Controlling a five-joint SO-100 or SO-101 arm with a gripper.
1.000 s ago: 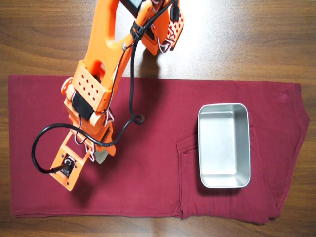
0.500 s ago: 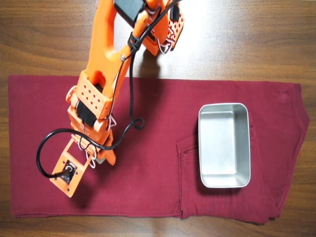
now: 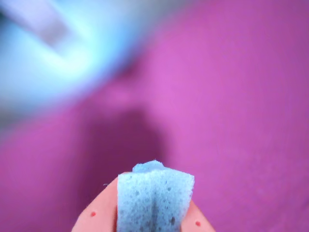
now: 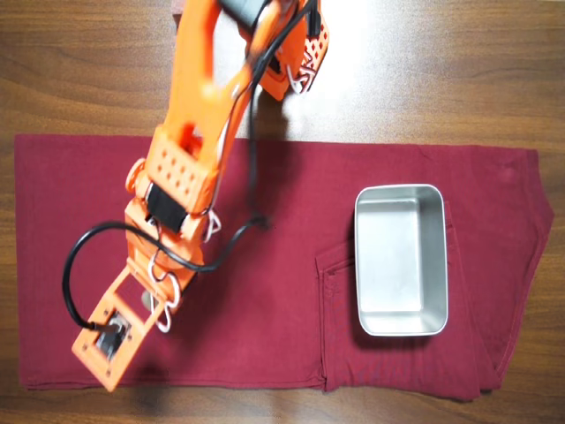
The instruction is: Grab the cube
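Observation:
In the wrist view my gripper (image 3: 154,193) enters from the bottom. Its two orange fingertips hold the blue sponge cube between them, low over the magenta cloth (image 3: 231,121). The view is badly blurred. A pale beige block shape (image 3: 41,19) lies in a bright bluish blur at the top left; I cannot tell what it is. In the overhead view the orange arm (image 4: 190,168) reaches from the top down to the lower left of the cloth and hides the fingertips. No cube shows clearly there.
An empty steel tray (image 4: 402,199) sits on the right part of the dark red cloth (image 4: 282,336), far from the gripper. The cloth lies on a wooden table (image 4: 441,71). A black cable (image 4: 75,265) loops out to the left of the arm.

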